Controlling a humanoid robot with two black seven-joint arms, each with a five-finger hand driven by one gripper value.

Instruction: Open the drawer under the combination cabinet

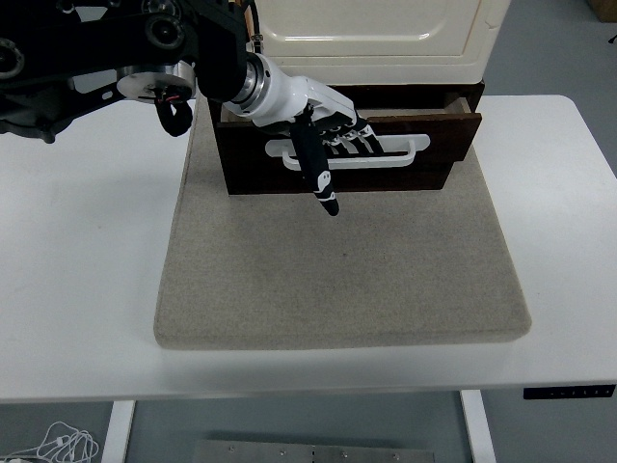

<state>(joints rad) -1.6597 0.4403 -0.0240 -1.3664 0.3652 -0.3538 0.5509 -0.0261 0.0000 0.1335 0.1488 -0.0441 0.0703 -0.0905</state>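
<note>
Hooking only four fingers of the left hand (323, 130) through the white handle (386, 149), the drawer (439, 145) is gripped loosely and could be lost by slipping.

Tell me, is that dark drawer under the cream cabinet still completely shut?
No: the drawer stands partly pulled out from under the cabinet, with the left hand hooked on its white handle.

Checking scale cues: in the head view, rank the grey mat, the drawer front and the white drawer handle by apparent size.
1. grey mat
2. drawer front
3. white drawer handle, partly covered by the left hand
</note>
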